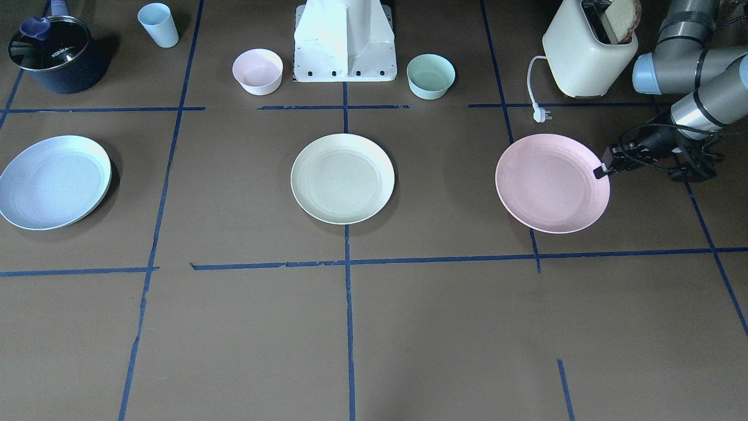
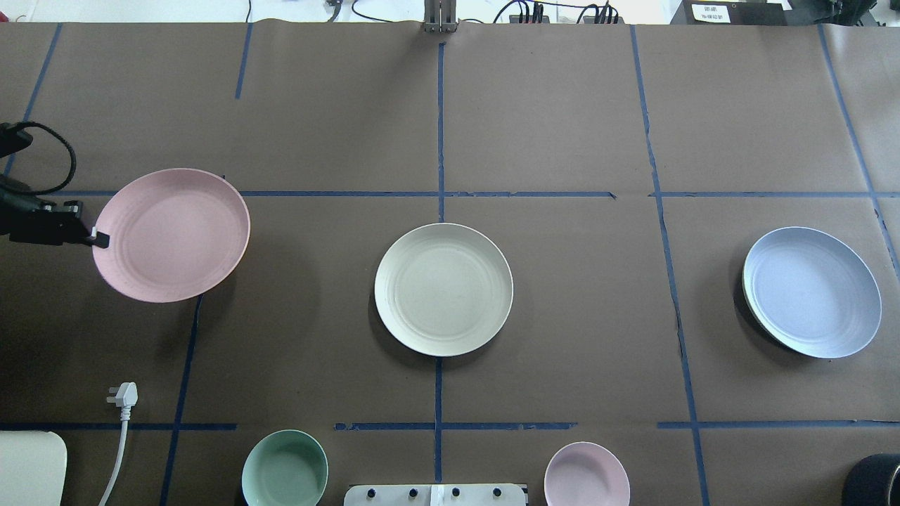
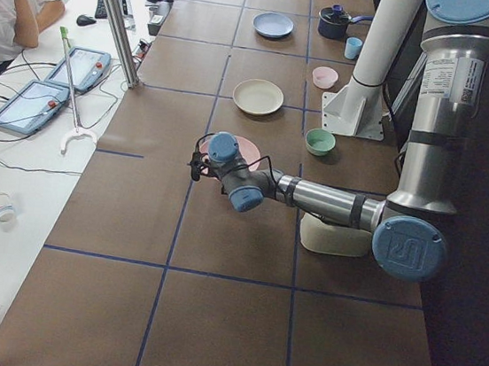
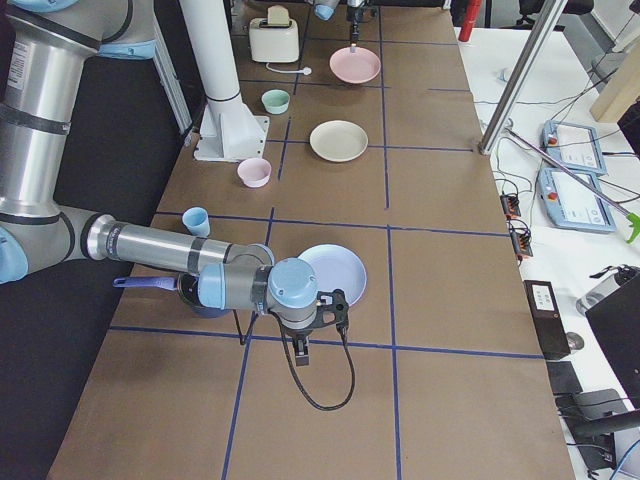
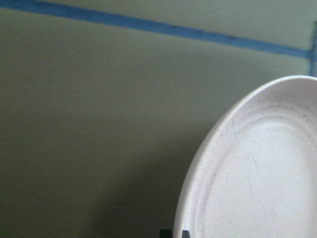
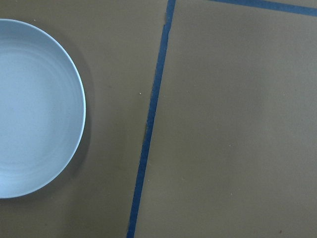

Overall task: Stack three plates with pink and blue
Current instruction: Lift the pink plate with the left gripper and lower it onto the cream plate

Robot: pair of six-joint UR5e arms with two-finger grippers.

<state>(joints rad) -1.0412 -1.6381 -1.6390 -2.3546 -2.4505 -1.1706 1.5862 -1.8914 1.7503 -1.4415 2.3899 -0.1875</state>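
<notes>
The pale pink plate (image 1: 549,184) (image 2: 172,235) is on the robot's left side, lifted and tilted a little above the table, with its shadow below it. My left gripper (image 1: 603,171) (image 2: 100,239) is shut on its outer rim; the left wrist view shows the plate's rim (image 5: 257,168) close up. The cream-white plate (image 1: 342,178) (image 2: 443,288) lies flat at the table's middle. The light blue plate (image 1: 55,181) (image 2: 812,292) (image 6: 34,109) lies on the robot's right side. My right gripper (image 4: 305,348) hangs beside the blue plate; I cannot tell if it is open or shut.
A cream toaster (image 1: 587,52) with bread and a loose white plug (image 1: 542,115) stand behind the pink plate. A small pink bowl (image 1: 258,71) and a mint-green bowl (image 1: 430,76) flank the robot base (image 1: 345,41). A blue cup (image 1: 158,24) and a dark pot (image 1: 58,52) stand at the far corner.
</notes>
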